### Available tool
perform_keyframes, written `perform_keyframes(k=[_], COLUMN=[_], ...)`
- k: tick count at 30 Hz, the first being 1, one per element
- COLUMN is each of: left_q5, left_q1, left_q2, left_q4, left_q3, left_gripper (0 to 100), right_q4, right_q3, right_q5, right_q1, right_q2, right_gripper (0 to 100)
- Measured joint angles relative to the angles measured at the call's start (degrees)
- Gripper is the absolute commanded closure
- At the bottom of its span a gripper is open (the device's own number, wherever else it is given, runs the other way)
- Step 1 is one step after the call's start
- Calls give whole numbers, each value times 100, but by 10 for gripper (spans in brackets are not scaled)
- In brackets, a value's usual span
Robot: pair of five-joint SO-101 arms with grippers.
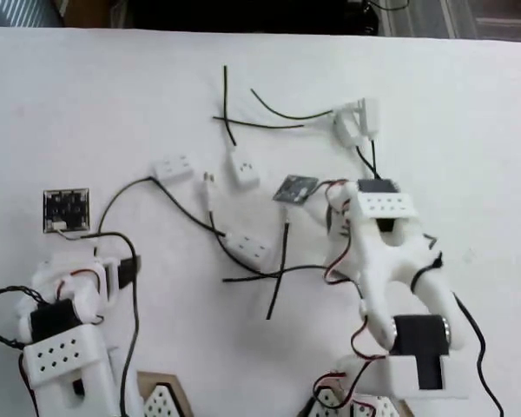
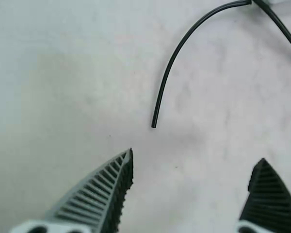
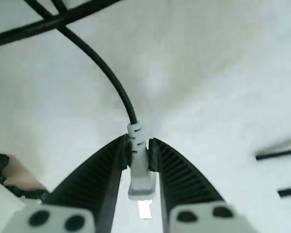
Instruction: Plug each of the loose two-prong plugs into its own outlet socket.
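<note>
Now one plug is held

A white plug is squeezed tight in the right gripper, over the table. The left gripper is spread wide, with nothing in it. Next, the plug likely must be carried to a socket and lined up.

The right gripper clamps its 2 black ribbed fingers on a white plastic plug with a black cable.

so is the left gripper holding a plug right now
No, the left gripper is open over the table, with a black cable end beyond its fingertips.
</note>
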Motion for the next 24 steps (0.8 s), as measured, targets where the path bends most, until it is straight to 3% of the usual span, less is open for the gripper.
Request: perform_keyframes(k=[6, 14, 19, 24], left_q5=[0, 0, 0, 0], left_q1=[0, 0, 0, 0], left_q2=[0, 0, 0, 0], left_q4=[0, 0, 0, 0], left_q3=[0, 0, 0, 0], left_gripper=[631, 631, 631, 631], right_q4=[809, 879, 835, 44], right_q3=[-862, -1275, -1055, -229], right_q5=[-26, -431, -1257, -2338], right_q1=[747, 1336, 905, 26], right_q2=[-527, -703, -703, -703], right_gripper=[981, 981, 981, 981])
